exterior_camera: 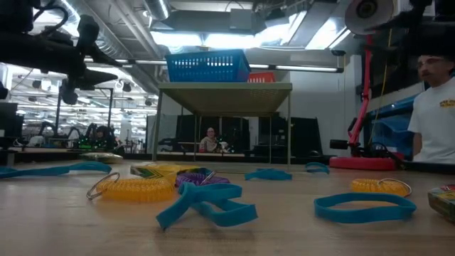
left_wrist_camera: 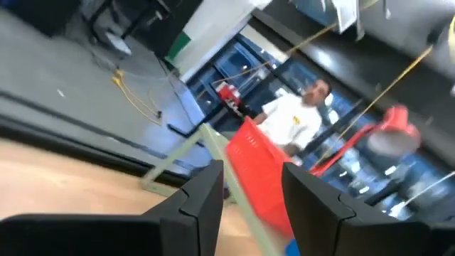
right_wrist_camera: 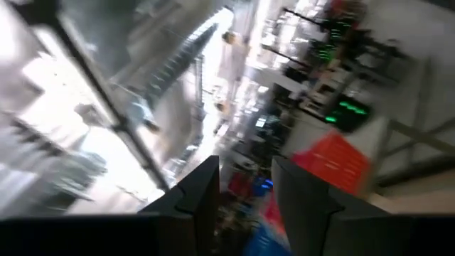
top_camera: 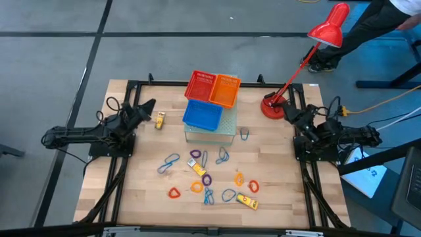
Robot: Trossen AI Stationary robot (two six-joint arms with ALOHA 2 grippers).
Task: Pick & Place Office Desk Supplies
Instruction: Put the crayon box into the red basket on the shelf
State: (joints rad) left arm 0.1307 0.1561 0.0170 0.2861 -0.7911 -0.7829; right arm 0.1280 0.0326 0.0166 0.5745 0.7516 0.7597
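The office desk supplies lie loose on the wooden table (top_camera: 131, 197): blue-grey loops (top_camera: 169, 162), two purple loops (top_camera: 207, 178), orange loops (top_camera: 197, 187), two red loops (top_camera: 173, 193) and yellow blocks (top_camera: 247, 202) (top_camera: 160, 119). In the low view a blue loop (exterior_camera: 206, 200) lies flat near the front. My left gripper (top_camera: 150, 105) (left_wrist_camera: 252, 171) hovers open at the table's left edge, close to the far yellow block. My right gripper (top_camera: 287, 109) (right_wrist_camera: 245, 167) hovers open at the right edge. Neither has anything between its fingers.
A red basket (top_camera: 200, 84), an orange basket (top_camera: 225, 90) and a blue basket (top_camera: 202, 115) sit on a small raised shelf (top_camera: 227, 130) at the table's far middle. A red desk lamp (top_camera: 272, 105) stands at the far right, beside my right gripper. A person (exterior_camera: 434, 107) stands beyond the table.
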